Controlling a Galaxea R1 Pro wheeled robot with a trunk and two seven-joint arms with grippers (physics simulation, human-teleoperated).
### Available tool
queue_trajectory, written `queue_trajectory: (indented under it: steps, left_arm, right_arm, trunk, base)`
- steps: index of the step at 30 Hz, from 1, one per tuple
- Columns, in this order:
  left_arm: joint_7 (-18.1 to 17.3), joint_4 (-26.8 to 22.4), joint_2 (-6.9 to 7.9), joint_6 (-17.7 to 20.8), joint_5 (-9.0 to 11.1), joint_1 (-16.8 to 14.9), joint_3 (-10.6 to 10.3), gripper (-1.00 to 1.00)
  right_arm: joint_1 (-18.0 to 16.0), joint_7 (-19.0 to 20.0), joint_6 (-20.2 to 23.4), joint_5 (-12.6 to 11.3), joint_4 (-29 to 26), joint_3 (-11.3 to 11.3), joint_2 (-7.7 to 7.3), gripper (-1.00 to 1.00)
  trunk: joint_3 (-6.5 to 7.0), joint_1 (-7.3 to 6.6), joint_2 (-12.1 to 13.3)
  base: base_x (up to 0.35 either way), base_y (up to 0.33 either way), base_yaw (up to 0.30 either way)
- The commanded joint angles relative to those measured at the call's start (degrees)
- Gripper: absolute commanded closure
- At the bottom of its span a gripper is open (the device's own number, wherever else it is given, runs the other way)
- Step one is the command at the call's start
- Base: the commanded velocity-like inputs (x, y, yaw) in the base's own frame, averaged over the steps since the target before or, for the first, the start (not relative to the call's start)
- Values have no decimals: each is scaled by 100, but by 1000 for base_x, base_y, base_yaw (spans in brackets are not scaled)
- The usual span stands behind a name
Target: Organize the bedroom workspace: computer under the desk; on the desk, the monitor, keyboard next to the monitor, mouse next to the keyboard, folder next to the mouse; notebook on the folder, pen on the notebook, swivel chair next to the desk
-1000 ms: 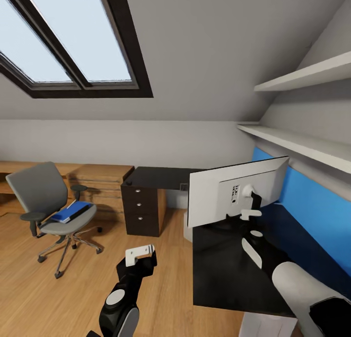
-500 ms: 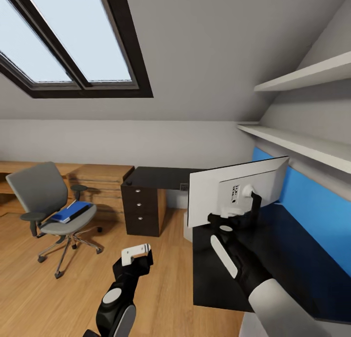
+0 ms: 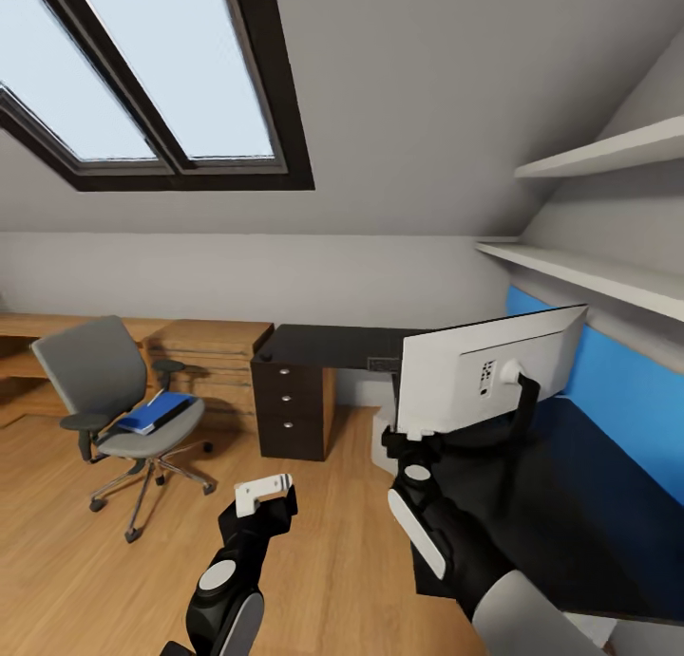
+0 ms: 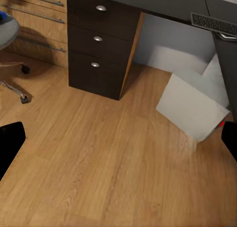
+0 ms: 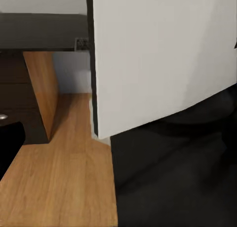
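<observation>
Item: monitor point(image 3: 475, 376), pale back toward you, standing on the near right wing of the desk point(image 3: 560, 504). Step in hand, by your judgement: monitor placement is finished and you are freeing the right arm for the next object.

Item: right gripper point(image 3: 410, 440), just below the screen's lower left corner, apart from it. Jaw state: cannot tell.

Item: left gripper point(image 3: 262, 493), hanging over bare floor, empty. Jaw state: cannot tell.

Item: keyboard point(image 4: 213, 23), on the far desk section. Next move likely calls for bringing it beside the monitor.

Item: folder point(image 3: 157, 412), on the swivel chair point(image 3: 123, 404), far left.

Item: computer point(image 4: 192, 108), grey case on the floor by the desk.

Change since a second ago: your right arm has pulled back left from the stand, and the view has shifted.
</observation>
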Motion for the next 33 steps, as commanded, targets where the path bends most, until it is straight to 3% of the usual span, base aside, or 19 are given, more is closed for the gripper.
queue_trajectory:
  steps: [1, 9, 15, 22, 29, 33]
  left_arm:
    - [57, -13, 2, 12, 44, -6, -12, -100]
    - [58, -16, 2, 12, 45, -6, -19, -100]
    - [58, -16, 2, 12, 49, -6, -21, -100]
    - [58, -15, 2, 19, 52, -6, -21, -100]
    - [58, -10, 2, 21, 52, -6, -21, -100]
    - [58, -8, 2, 21, 52, -6, -21, -100]
  right_arm:
    - [7, -67, -282, 9, -5, 110, -34, -100]
    - [8, -70, -443, 22, 2, 111, -65, -100]
    - [12, -68, -487, 21, 16, 110, -174, -100]
    - [14, -95, -708, 18, 73, 83, -189, -100]
    - [13, -751, -1388, 18, 445, -14, -157, -100]
    - [13, -1024, -1532, 21, 508, -14, -157, -100]
  trunk:
    - [-9, 2, -8]
    - [-9, 2, -8]
    - [-9, 2, -8]
    - [-9, 2, -8]
    - [-9, 2, -8]
    - [-9, 2, -8]
  base:
    - [215, 255, 0]
    - [252, 240, 0]
    - [259, 228, 0]
    - [103, 80, 0]
    - [12, 9, 0]
    - [2, 2, 0]
